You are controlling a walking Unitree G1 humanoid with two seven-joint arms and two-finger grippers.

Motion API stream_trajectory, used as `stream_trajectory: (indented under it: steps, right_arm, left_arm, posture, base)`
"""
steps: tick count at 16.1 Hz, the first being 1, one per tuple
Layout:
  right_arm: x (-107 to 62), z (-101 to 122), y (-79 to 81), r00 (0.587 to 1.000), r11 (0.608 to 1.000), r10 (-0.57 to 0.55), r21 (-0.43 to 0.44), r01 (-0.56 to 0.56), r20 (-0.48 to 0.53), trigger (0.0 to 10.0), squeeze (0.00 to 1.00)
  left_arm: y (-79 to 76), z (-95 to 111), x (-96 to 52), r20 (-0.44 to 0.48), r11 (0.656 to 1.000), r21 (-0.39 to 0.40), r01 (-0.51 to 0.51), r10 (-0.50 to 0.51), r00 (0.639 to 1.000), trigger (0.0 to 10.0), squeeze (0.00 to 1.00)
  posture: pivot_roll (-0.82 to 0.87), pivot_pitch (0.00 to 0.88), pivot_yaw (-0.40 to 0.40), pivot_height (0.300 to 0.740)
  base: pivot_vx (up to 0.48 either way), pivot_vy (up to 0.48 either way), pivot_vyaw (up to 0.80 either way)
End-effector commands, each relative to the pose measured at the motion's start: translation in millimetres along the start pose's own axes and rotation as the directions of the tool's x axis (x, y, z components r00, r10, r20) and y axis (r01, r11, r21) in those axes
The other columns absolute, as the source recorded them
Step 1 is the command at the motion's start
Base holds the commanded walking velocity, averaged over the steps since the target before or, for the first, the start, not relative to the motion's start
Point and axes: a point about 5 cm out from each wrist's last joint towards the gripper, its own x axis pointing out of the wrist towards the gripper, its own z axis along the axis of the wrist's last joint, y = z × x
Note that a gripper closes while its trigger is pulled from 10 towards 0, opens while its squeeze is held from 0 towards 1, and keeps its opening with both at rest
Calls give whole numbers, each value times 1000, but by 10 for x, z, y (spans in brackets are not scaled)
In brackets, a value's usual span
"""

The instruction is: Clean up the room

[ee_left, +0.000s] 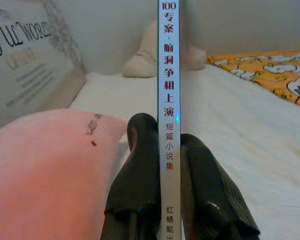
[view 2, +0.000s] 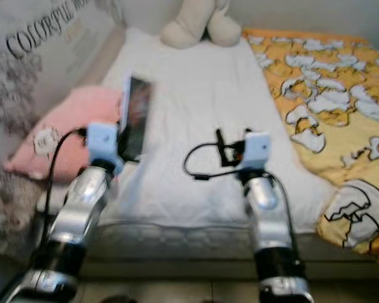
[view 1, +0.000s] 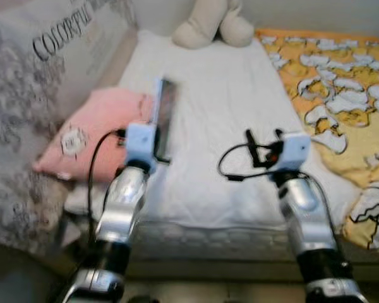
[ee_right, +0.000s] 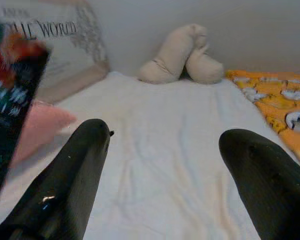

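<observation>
We lift a book off the bed.
Our left claw [ee_left: 167, 165] pinches the paperback book [view 1: 164, 120] upright; our right claw [ee_right: 165, 175] spread, empty; putting away remains.

Both silver arms reach forward from the bottom edge of the head views, left arm lower left, right arm lower right. The left gripper [ee_left: 169, 172] has its two black fingers [ee_left: 140, 170] clamped on the spine of a thin book [ee_left: 169, 75], held upright on edge. The right gripper [ee_right: 165, 170] is held level, fingers [ee_right: 70, 185] spread wide apart with nothing between them.
</observation>
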Motion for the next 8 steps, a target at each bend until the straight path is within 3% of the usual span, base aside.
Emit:
stream_trajectory:
  steps: [1,3,7,8]
  right_arm:
    - [6,-3,72,1000,1000,23,18,-23,2,10000,0]
    - [-1,2,61,1000,1000,22,19,-22,4,10000,0]
    - [-27,-1,72,999,999,34,6,-34,4,10000,0]
    - [-36,-8,63,1000,1000,23,-6,-23,-1,10000,0]
  left_arm:
    - [101,44,15,18,999,7,-32,31,999,10000,0]
    - [93,67,36,19,999,3,-33,33,999,10000,0]
    - [79,61,53,13,999,22,-29,29,999,10000,0]
    - [48,87,84,25,1000,30,-5,4,1000,10000,0]
  posture:
    - [-33,0,-4,740]
    - [-38,0,0,740]
    - [-49,0,2,740]
    - [-54,0,2,740]
  base:
    - [0,0,0]
    - [0,0,0]
    - [0,0,642]
    - [0,0,0]
